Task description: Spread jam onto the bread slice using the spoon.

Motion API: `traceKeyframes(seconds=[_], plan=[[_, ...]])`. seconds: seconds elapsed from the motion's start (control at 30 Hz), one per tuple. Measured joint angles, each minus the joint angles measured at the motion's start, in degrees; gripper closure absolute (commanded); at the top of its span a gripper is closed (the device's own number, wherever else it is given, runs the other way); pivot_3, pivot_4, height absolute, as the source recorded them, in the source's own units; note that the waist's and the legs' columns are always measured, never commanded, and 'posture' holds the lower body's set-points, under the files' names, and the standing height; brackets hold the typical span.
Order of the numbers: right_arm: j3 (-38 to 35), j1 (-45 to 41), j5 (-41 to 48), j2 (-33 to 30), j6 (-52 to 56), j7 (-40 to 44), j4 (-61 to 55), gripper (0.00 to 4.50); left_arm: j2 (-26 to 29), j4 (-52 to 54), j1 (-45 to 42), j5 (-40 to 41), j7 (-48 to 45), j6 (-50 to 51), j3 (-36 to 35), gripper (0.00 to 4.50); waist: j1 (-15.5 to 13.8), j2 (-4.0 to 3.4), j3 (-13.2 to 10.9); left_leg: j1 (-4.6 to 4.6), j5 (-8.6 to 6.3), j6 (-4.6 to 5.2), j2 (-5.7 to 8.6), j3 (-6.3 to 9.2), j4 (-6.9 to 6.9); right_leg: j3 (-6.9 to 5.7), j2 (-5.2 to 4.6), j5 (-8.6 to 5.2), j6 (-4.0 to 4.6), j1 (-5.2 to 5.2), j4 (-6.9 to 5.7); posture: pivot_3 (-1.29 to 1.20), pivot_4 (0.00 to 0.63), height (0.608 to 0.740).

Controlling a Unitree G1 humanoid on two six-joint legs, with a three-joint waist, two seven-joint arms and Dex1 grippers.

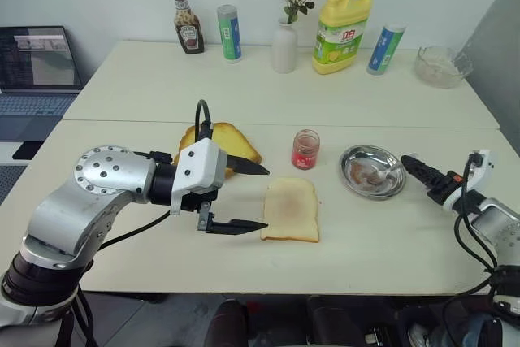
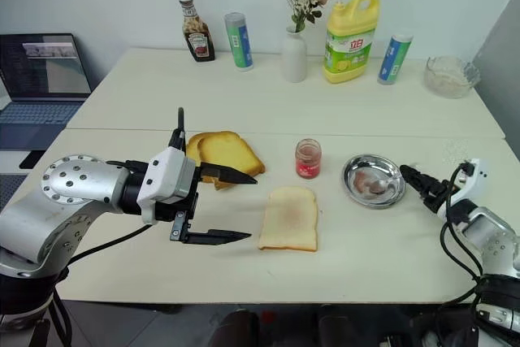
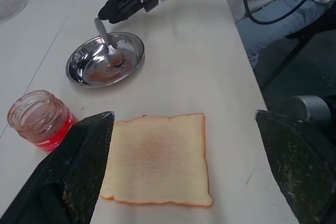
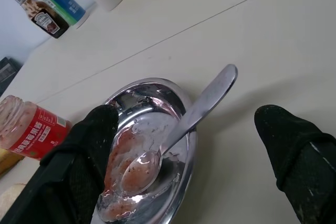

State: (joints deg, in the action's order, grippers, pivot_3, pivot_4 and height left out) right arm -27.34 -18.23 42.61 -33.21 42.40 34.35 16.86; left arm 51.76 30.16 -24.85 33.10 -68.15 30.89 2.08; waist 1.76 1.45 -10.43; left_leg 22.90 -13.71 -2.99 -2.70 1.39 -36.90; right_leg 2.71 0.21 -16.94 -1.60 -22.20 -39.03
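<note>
The pale bread slice (image 1: 290,210) lies flat at the table's front centre, with a faint pinkish-brown smear (image 3: 157,150) in its middle. Just behind it stands the small glass jar of red jam (image 1: 305,149). To the right is a round steel dish (image 1: 390,188) smeared with jam (image 4: 126,166). The spoon (image 4: 205,98) rests in the dish, bowl down in the jam and handle over the rim. My left gripper (image 1: 267,197) hangs open just left of the bread, pointing at it. My right gripper (image 4: 184,129) is open beside the dish's right edge, with the spoon handle between its fingers but untouched.
Golden toasted slices (image 1: 223,145) lie behind my left gripper. Along the back of the table stand a ketchup bottle (image 1: 187,30), two blue-green tubes, a white vase (image 1: 284,46), a yellow detergent bottle (image 1: 341,26) and a glass bowl (image 1: 441,67). A laptop (image 1: 36,58) sits far left.
</note>
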Motion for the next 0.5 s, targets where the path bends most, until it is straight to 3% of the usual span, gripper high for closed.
traceKeyframes(seconds=[0.4,0.5], plan=[[1.9,-9.5,-3.3,0.0,-3.0,5.3,14.7,0.0,0.1,-0.9,-0.6,-1.0,-0.3,-0.2,1.0,0.02,0.1,-0.04,0.0,-0.01,0.0,0.0,0.0,-0.01,-0.01,0.01,0.01,0.03,0.06,0.0,-0.01,0.0,0.15,0.74],[1.9,-10.6,-3.7,0.0,-3.8,6.2,17.0,0.94,0.3,-1.2,-0.6,-1.5,-0.3,-0.3,1.0,0.0,0.1,-0.04,0.0,-0.01,0.0,0.0,0.0,-0.01,0.0,0.0,0.01,0.03,0.06,0.0,-0.01,0.0,0.15,0.74]])
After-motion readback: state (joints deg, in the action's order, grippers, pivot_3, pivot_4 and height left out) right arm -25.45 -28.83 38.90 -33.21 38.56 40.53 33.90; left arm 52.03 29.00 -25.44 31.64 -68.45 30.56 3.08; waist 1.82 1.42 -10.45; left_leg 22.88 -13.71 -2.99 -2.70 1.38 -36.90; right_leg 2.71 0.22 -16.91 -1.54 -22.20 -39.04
